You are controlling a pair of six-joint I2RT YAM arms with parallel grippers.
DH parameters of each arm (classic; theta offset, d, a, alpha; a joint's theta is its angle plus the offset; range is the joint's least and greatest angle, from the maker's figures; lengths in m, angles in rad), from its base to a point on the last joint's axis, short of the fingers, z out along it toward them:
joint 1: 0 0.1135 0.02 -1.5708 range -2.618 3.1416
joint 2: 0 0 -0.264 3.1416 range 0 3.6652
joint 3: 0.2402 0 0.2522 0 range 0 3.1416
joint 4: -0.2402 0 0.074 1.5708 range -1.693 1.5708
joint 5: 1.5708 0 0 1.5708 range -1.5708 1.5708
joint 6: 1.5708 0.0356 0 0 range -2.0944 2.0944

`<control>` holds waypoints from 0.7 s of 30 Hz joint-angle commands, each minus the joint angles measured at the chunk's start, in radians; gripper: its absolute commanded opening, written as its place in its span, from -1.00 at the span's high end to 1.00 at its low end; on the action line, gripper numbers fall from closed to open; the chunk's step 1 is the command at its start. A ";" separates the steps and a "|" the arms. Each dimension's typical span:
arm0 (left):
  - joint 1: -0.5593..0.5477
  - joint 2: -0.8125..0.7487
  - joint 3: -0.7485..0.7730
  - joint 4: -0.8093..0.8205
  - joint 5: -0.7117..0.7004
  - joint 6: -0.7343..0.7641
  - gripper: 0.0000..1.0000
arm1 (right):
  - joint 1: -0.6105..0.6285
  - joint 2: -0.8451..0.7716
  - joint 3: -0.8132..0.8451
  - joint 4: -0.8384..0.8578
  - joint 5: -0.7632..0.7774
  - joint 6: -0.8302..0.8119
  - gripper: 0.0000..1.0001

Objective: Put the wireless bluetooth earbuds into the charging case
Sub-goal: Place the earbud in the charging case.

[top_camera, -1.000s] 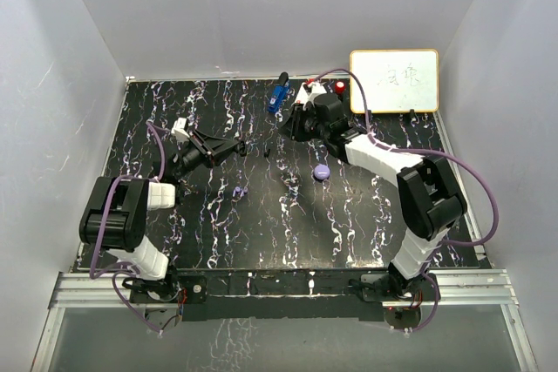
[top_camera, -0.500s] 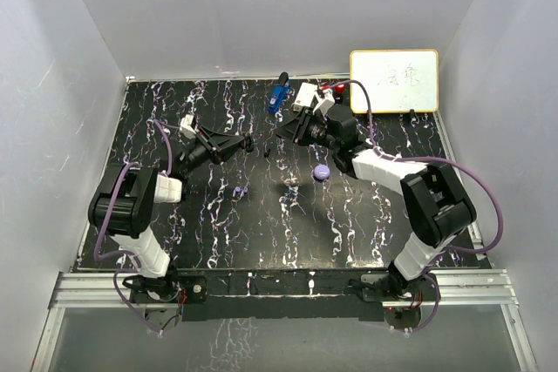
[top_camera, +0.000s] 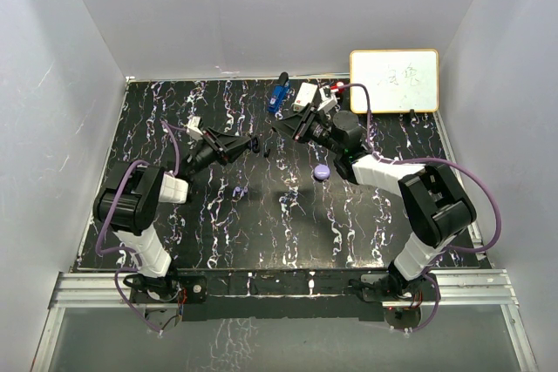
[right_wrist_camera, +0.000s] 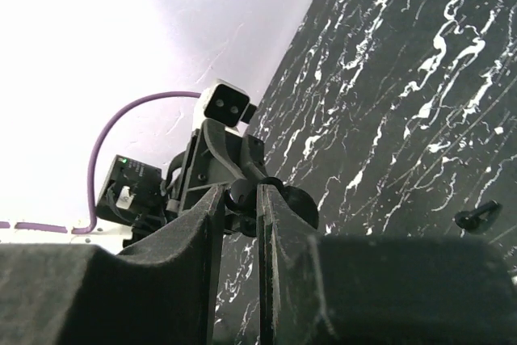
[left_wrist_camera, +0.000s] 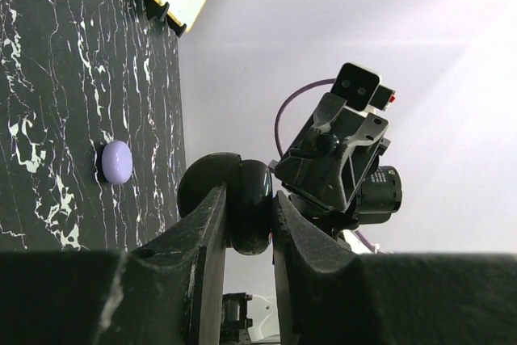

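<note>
My left gripper (top_camera: 254, 141) is shut on an open black round charging case (left_wrist_camera: 249, 208), held in the air over the back middle of the table; its hinged lid (left_wrist_camera: 206, 182) hangs to one side. My right gripper (top_camera: 278, 131) faces it from the right and is shut on a small black earbud (right_wrist_camera: 242, 196), still a little short of the case (right_wrist_camera: 297, 204). A second black earbud (right_wrist_camera: 477, 215) lies on the table. The pale lilac earbuds (top_camera: 240, 191) lie left of centre. A closed lilac case (top_camera: 322, 172) sits right of centre and also shows in the left wrist view (left_wrist_camera: 117, 161).
A blue tool (top_camera: 279, 93) and small white and red items (top_camera: 318, 90) lie at the back edge. A whiteboard (top_camera: 394, 81) leans at the back right. White walls enclose the black marbled table (top_camera: 366, 224).
The two grippers have closed in on each other: the left moved right with the black case, the right moved left with the earbud, but a clear gap remains between them.
</note>
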 commanded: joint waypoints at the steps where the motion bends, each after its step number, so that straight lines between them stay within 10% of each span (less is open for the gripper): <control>1: -0.018 -0.029 0.038 0.099 -0.026 0.004 1.00 | 0.000 -0.010 -0.006 0.145 -0.022 0.029 1.00; 21: -0.076 -0.012 0.094 0.062 -0.045 0.015 1.00 | 0.005 0.052 -0.040 0.292 -0.088 0.058 1.00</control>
